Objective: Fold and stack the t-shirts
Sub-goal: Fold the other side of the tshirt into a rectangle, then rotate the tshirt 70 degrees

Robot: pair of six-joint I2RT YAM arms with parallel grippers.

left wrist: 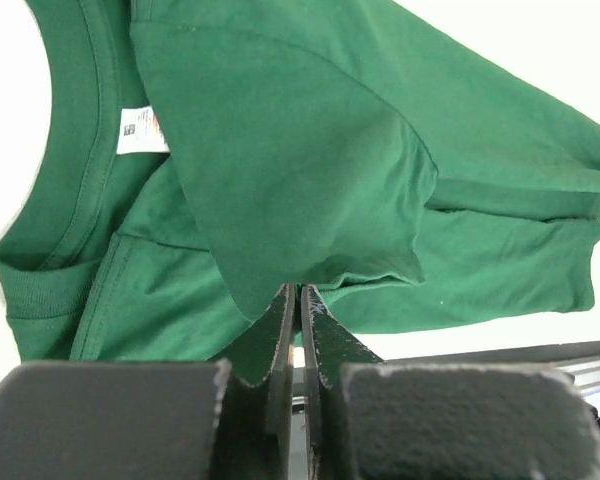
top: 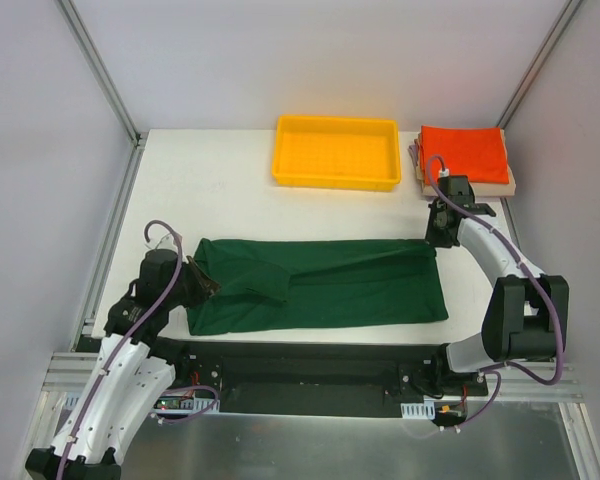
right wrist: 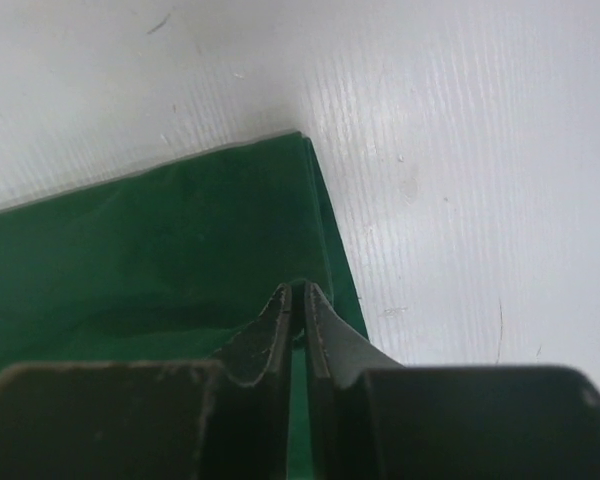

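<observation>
Green t-shirt edge in left end effector

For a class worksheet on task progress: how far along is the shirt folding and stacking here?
Done: an orange shirt lies folded on the far-right pile, and the green shirt is folded into a long strip. In hand: the left gripper and right gripper appear shut on its collar and hem ends. Left: fold it shorter, then stack it.
</observation>
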